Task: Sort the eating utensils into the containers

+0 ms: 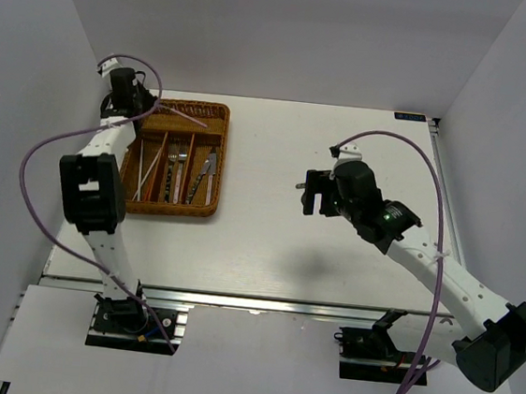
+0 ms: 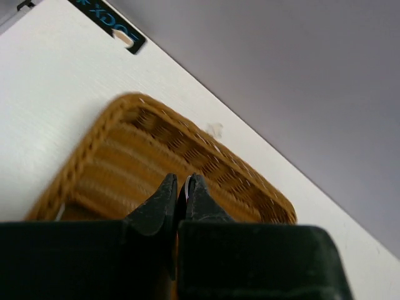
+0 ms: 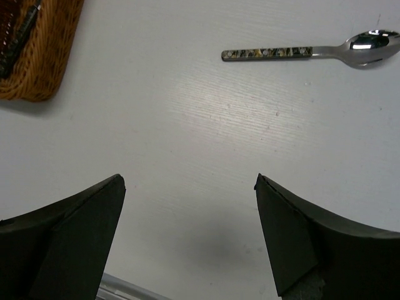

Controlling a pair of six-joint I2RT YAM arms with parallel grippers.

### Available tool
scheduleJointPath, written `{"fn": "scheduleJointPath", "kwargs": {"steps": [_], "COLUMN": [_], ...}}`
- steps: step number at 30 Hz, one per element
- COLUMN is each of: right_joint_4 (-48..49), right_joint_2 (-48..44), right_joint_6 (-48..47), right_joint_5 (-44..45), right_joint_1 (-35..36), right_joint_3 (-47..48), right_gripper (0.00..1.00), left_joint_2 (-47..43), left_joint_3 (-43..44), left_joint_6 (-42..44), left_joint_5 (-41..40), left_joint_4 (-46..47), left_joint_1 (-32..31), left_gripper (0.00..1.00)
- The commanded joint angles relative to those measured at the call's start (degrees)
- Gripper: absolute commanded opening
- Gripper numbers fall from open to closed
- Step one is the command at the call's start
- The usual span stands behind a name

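The white table is seen to carry one utensil outside the wicker tray. The tray is placed well off to the left of the right gripper and directly beneath the left gripper. Several pieces of cutlery are already laid in its long slots.

The right gripper is held above the bare table with its jaws spread wide and nothing between them. The left gripper is pressed almost together on the chopsticks, which are seen as a thin red-and-pale sliver between its fingertips and are reached out over the crosswise slot at the tray's far end. The left arm is thus judged to be occupied.

The spoon, silver-bowled with a dark mottled handle, is found flat on the table, ahead of the right gripper and off to its right, well apart from the tray. It is far nearer the right arm than the left. Its long axis is laid along the line joining the two fingertips, handle end toward the gripper's centre line and bowl further right. A grasp across the handle is therefore judged to call for a turn of the wrist of about a quarter, besides a move forward and rightward, before the jaws are lowered.
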Motion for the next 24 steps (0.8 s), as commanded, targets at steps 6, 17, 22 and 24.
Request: {"fn": "scheduleJointPath", "kwargs": {"steps": [6, 17, 22, 24], "right_joint_4": [2.93, 4.78, 4.35, 2.07], "right_joint_2": [0.87, 5.69, 12.53, 15.62], "right_joint_6": [-2.08, -0.6, 4.93, 12.39], "right_joint_5": [-3.84, -8.39, -3.0, 2.64], "right_joint_1": [-1.24, -5.28, -7.57, -8.36], "right_joint_3": [-4.35, -3.48, 2.21, 5.39], "right_gripper": [0.89, 0.89, 0.89, 0.89], "left_joint_2": [14.27, 14.2, 7.63, 4.89], "left_joint_3": [16.46, 4.1, 2.23, 3.98], "left_joint_6": [-6.3, -14.21, -12.38, -10.27], "left_joint_5": [6.02, 11.38, 9.98, 7.35], "left_joint_4": [4.62, 17.88, 14.4, 10.88], "left_joint_1": [3.43, 3.52, 3.52, 3.52], "left_gripper": [0.0, 0.62, 0.98, 0.98]}}
